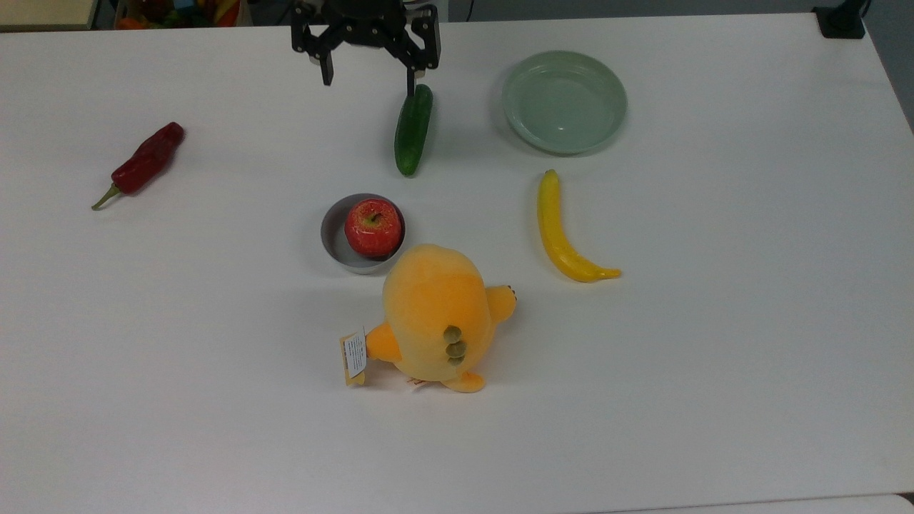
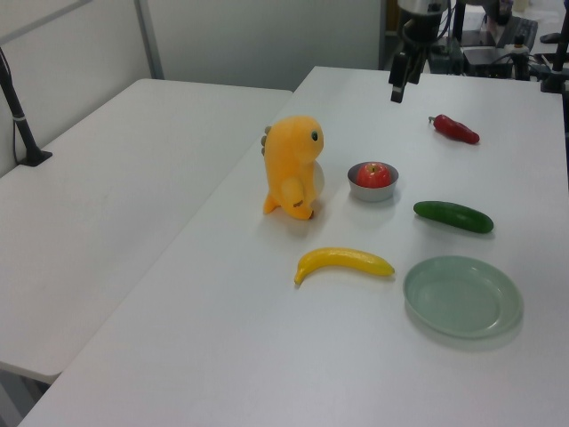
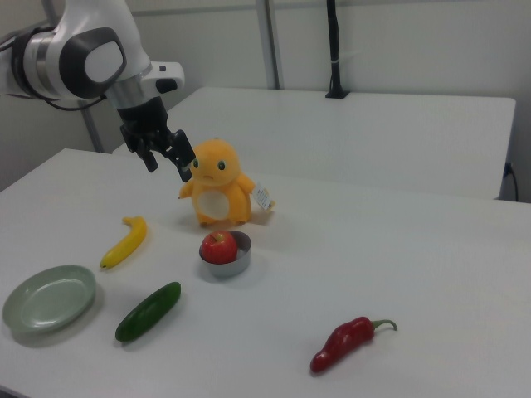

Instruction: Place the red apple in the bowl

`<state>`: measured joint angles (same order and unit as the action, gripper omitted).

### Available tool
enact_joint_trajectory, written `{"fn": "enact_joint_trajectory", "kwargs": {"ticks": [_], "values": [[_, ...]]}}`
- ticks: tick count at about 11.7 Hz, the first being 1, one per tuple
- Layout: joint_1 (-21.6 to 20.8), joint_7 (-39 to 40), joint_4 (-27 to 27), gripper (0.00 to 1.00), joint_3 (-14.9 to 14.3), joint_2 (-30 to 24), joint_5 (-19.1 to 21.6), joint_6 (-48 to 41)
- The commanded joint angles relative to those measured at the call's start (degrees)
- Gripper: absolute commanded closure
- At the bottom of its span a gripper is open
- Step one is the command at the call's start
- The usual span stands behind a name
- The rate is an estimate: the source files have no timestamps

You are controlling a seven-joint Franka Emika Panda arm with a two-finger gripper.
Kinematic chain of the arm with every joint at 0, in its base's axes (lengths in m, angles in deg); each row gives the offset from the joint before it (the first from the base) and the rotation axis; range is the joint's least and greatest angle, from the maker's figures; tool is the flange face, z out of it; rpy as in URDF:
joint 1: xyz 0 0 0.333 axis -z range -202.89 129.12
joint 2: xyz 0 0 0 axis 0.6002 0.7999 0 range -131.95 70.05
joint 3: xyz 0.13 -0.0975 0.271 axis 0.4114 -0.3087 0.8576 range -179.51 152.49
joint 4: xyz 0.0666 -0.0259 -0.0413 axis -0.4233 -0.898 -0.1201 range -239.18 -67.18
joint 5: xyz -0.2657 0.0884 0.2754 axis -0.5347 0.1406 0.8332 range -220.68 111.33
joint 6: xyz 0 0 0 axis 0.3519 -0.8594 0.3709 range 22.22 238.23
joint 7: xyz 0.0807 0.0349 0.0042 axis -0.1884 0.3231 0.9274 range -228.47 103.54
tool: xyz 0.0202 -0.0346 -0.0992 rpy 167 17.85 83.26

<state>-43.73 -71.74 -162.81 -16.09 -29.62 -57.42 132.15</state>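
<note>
The red apple (image 1: 372, 227) (image 2: 374, 174) (image 3: 218, 246) rests inside the small grey bowl (image 1: 335, 246) (image 2: 372, 193) (image 3: 232, 266), stem up. My gripper (image 1: 369, 77) (image 2: 397, 79) (image 3: 168, 159) hangs open and empty, high above the table. In the top view it sits near the far edge, well clear of the bowl, with one fingertip over the end of the green cucumber (image 1: 413, 129).
An orange plush toy (image 1: 435, 318) (image 2: 292, 166) (image 3: 216, 182) stands right beside the bowl. A yellow banana (image 1: 563, 232), a pale green dish (image 1: 525, 121), the cucumber (image 3: 148, 311) and a dark-red chili pepper (image 1: 143, 163) (image 3: 347, 341) lie spread around the white table.
</note>
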Motion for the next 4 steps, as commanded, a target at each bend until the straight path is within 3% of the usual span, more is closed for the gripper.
{"fn": "enact_joint_trajectory", "kwargs": {"ticks": [1,4], "values": [[-1.8,-1.2,-1.3,0.0,-1.7,-1.0,2.0,-0.3],[-1.7,-0.9,-1.3,0.0,-1.8,-0.8,3.0,-0.4]]}}
